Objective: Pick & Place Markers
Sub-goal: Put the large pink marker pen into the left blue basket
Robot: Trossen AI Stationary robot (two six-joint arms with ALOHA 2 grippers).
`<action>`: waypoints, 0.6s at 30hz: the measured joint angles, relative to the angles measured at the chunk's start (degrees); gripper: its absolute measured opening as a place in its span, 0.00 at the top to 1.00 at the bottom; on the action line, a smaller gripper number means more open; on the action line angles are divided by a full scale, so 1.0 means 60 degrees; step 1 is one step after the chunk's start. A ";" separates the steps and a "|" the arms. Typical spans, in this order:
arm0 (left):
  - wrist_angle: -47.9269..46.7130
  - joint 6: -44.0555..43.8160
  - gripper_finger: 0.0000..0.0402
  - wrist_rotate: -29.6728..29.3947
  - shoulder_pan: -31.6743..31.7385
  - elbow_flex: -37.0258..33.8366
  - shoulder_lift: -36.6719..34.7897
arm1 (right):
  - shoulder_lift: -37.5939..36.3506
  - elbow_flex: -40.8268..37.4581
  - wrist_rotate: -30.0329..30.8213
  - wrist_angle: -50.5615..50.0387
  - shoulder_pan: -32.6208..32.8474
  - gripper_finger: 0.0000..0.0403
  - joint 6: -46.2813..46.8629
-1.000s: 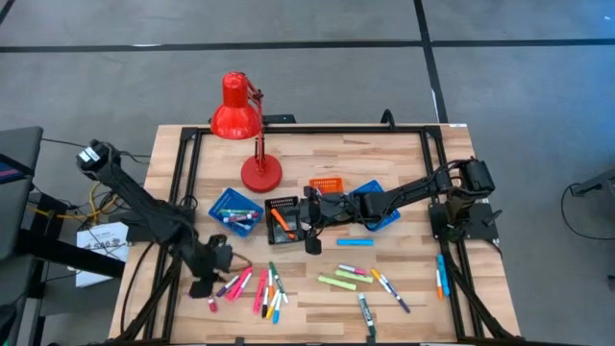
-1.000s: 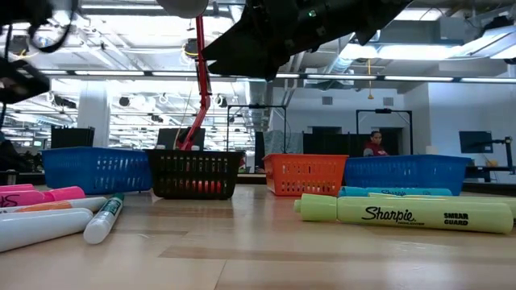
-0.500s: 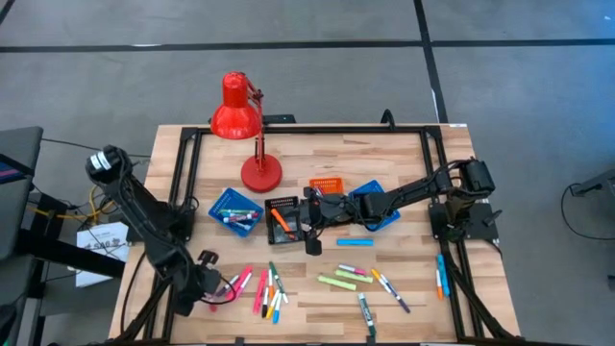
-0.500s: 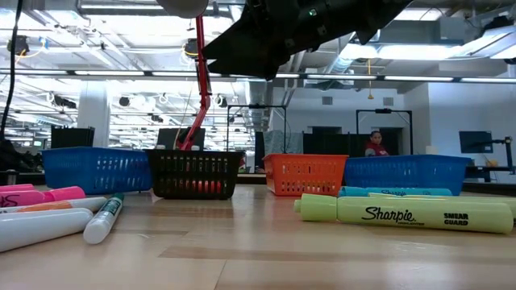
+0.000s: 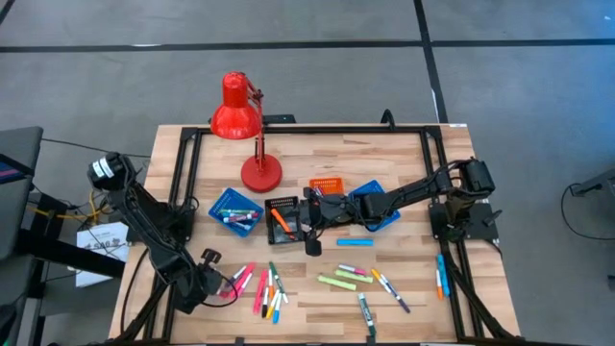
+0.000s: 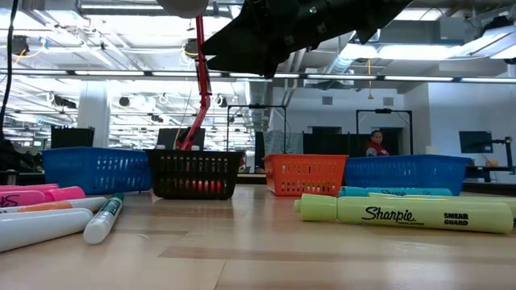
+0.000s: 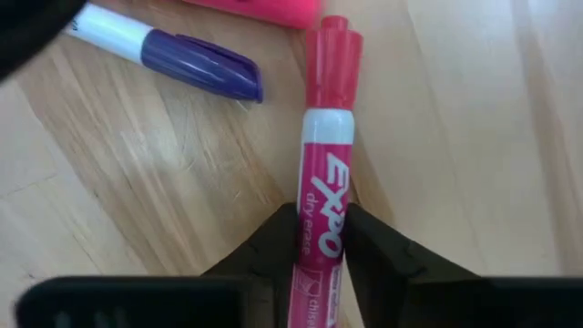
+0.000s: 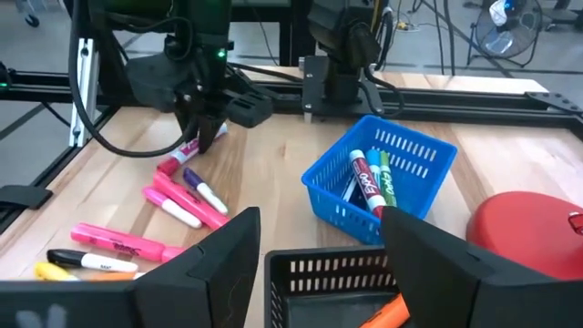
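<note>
My left gripper (image 7: 321, 239) is down at the near left part of the wooden surface (image 5: 404, 163), its fingers (image 7: 264, 255) closed on either side of a pink EXPO marker (image 7: 321, 196). The marker's pink cap end touches the surface (barrel running back between my fingers). A purple-capped marker (image 7: 173, 56) lies just beside it, and another pink one (image 7: 260, 9) beyond the cap.

My right gripper (image 8: 319, 239) hangs over the black tray (image 5: 282, 217) near mid-surface, fingers (image 8: 219, 264) spread apart and gripping nothing. An orange marker (image 5: 280, 223) lies in that tray.

The left blue tray (image 5: 234, 209) holds several markers. An orange tray (image 5: 326, 185) and a second blue tray (image 5: 377, 202) sit to its right.

Loose markers (image 5: 267, 288) are scattered along the near edge, with a yellow highlighter (image 6: 403, 213) closest to the low camera. A red lamp (image 5: 240, 120) stands at the far left.
</note>
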 joint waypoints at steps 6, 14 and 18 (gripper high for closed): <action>0.0296 0.0009 0.85 -0.0204 0.0000 0.0056 -0.0714 | 0.0000 0.0000 -0.0003 0.0000 0.0000 0.46 0.0001; 0.0396 0.2124 0.80 -0.4787 0.0765 0.0665 -0.2798 | 0.0004 0.0000 -0.0007 0.0023 0.0000 0.46 -0.0004; 0.0175 0.4149 0.81 -0.5604 0.2182 0.0371 -0.3688 | 0.0004 0.0000 -0.0015 0.0096 0.0000 0.46 -0.0004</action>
